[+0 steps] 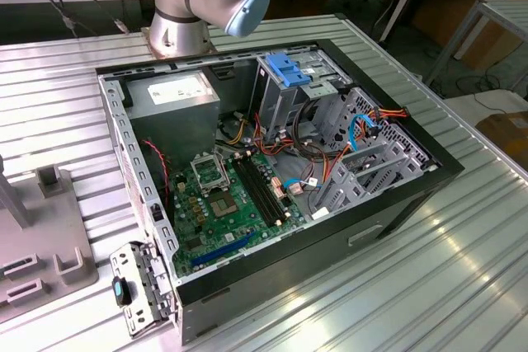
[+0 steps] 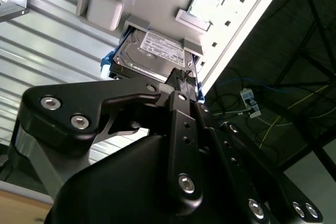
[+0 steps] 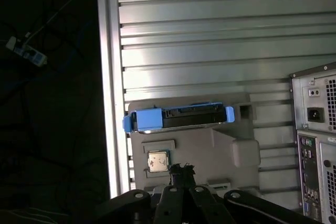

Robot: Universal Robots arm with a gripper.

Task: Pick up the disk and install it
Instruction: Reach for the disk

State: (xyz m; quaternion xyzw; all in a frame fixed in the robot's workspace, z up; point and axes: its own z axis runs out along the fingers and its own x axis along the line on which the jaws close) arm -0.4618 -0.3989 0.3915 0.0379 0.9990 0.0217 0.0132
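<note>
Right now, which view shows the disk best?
The second wrist view: the disk sits in the grey holder with its labelled face toward the camera, so the white label and metal top read clearly. The first wrist view shows the disk edge-on, mainly its blue bracket.

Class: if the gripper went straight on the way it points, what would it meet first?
Probably the disk, seated in the grey fixture plate ahead of the gripper in the second wrist view; depth is unclear, so the plate might come first.
</note>
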